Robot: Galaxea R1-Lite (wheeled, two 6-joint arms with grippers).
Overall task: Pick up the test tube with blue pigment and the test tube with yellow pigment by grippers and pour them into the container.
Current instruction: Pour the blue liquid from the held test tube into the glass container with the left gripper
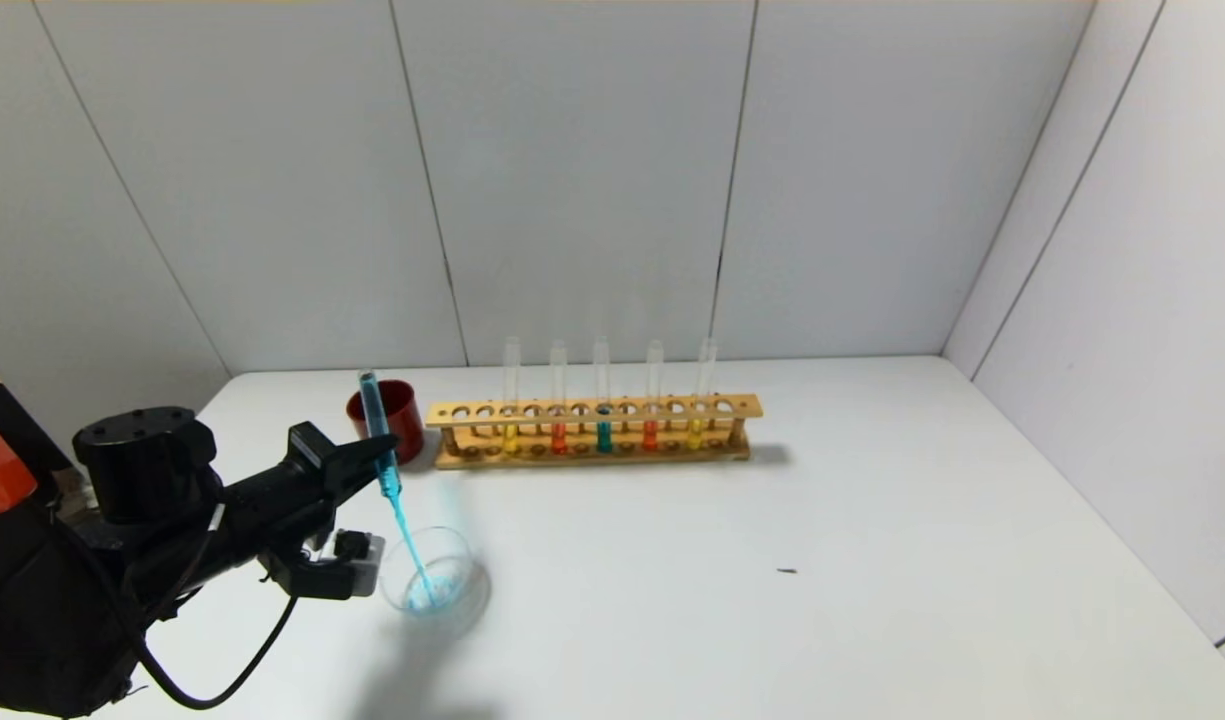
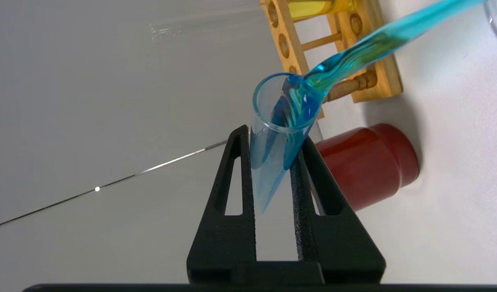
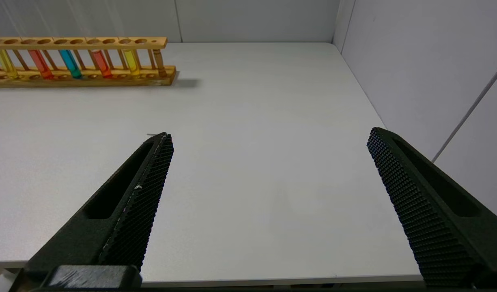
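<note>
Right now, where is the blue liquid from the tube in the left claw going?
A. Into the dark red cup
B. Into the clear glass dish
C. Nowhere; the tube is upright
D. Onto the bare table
B. The left claw holds the blue tube tipped mouth-down, and its stream lands in the clear glass dish, not the red cup behind.

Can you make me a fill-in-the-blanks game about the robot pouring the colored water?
1. The left tool is tipping a test tube and pouring ____ liquid.
2. The liquid lands in the clear glass ____ on the table.
3. Behind the tipped tube stands a dark ____ cup.
4. The wooden rack holds ____ tubes.

Missing words: blue; dish; red; five
</note>
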